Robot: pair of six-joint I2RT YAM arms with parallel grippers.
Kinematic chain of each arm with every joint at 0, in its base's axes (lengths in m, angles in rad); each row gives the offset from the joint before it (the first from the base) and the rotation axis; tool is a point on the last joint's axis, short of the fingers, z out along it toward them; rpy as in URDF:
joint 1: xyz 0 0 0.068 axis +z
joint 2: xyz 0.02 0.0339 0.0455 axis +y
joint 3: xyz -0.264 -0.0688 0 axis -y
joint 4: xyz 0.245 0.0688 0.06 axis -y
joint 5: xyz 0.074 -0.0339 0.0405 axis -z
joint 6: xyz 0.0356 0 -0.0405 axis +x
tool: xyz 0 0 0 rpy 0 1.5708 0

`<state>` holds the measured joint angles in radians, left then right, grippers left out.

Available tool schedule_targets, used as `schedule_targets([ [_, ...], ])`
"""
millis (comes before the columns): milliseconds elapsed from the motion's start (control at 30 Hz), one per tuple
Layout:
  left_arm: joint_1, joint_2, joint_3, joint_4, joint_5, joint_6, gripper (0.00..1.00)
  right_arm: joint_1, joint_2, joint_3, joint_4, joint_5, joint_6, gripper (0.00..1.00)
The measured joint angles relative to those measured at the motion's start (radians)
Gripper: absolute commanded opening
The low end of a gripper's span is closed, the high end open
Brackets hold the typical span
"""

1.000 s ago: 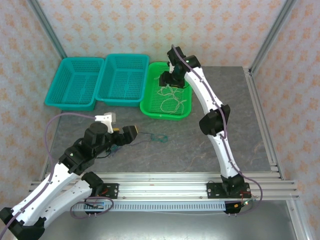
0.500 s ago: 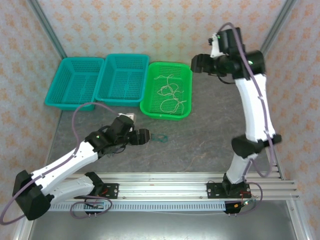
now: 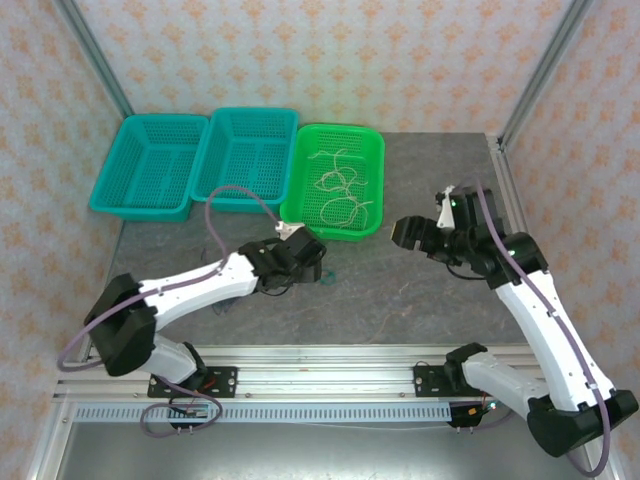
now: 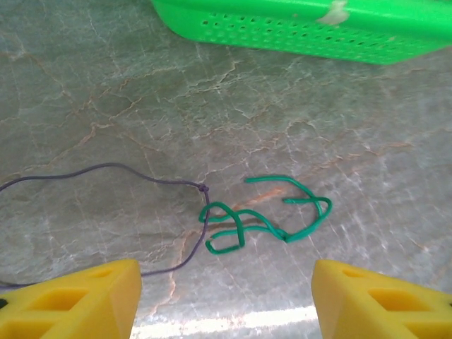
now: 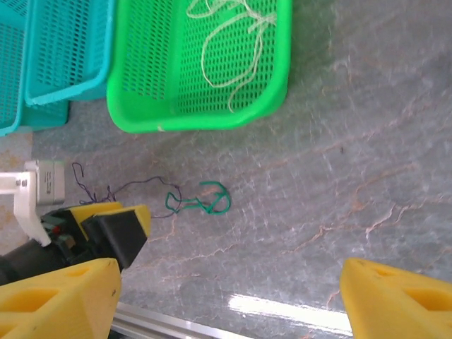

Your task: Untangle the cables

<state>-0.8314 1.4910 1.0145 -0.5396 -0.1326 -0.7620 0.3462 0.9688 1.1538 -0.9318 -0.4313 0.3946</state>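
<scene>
- As the left wrist camera peers down, a thin green-teal string cable (image 4: 265,212) lies squiggled on the grey marbled table (image 4: 141,85), with a dark purple string cable (image 4: 106,169) touching its left end.
- Left gripper (image 4: 226,282): yellow jaws apart, nothing held, both cables just ahead.
- Right wrist view adds cream-white string cables (image 5: 233,42), loose inside the bright green plastic mesh basket (image 5: 198,121).
- Right gripper (image 5: 229,289): spread wide, empty, above the table.

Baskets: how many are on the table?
3. The left teal basket sits at the far left, the middle teal basket beside it, and the green basket right of those, holding cream cables. None seems hidden.
</scene>
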Motion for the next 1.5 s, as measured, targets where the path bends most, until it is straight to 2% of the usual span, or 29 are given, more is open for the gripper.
schedule_targets([
  [67,0.0,0.068,0.028,-0.002,-0.016,-0.009,0.57,0.002,0.011,-0.039,0.03,-0.015,0.027,0.81],
  [200,0.0,0.188,0.074,-0.007,-0.056,-0.037,0.38,0.032,0.034,-0.101,0.103,-0.037,0.064,0.81],
  [333,0.0,0.252,0.079,0.002,-0.059,-0.053,0.04,0.07,0.06,-0.139,0.143,-0.041,0.069,0.81],
  [367,0.0,0.257,0.079,0.004,-0.056,-0.057,0.0,0.074,0.067,-0.146,0.152,-0.041,0.07,0.81],
  [633,0.0,0.204,0.087,0.002,-0.014,-0.066,0.0,0.137,0.076,-0.321,0.358,-0.087,0.111,0.85],
  [833,0.0,0.025,0.069,0.021,0.053,-0.03,0.0,0.174,0.086,-0.478,0.642,-0.172,0.287,0.91],
  [933,0.0,-0.016,0.058,0.055,0.093,-0.017,0.0,0.204,0.129,-0.511,0.786,-0.205,0.37,0.89],
  [1000,0.0,-0.023,0.048,0.076,0.121,-0.014,0.0,0.219,0.162,-0.523,0.87,-0.219,0.42,0.77],
  [1133,0.0,-0.025,0.021,0.116,0.164,-0.015,0.0,0.251,0.231,-0.527,0.987,-0.228,0.484,0.27],
  [1233,0.0,-0.036,0.008,0.126,0.174,-0.016,0.0,0.269,0.272,-0.526,1.02,-0.227,0.521,0.01],
  [1267,0.0,-0.042,0.003,0.127,0.174,-0.016,0.01,0.271,0.278,-0.526,1.022,-0.225,0.528,0.0],
  [1300,0.0,-0.051,-0.003,0.13,0.173,-0.016,0.07,0.271,0.28,-0.526,1.022,-0.222,0.536,0.0],
  [1433,0.0,-0.114,-0.045,0.148,0.167,-0.002,0.39,0.271,0.271,-0.517,0.999,-0.193,0.537,0.0],
  [1500,0.0,-0.168,-0.072,0.153,0.154,0.026,0.43,0.271,0.256,-0.508,0.971,-0.175,0.534,0.0],
])
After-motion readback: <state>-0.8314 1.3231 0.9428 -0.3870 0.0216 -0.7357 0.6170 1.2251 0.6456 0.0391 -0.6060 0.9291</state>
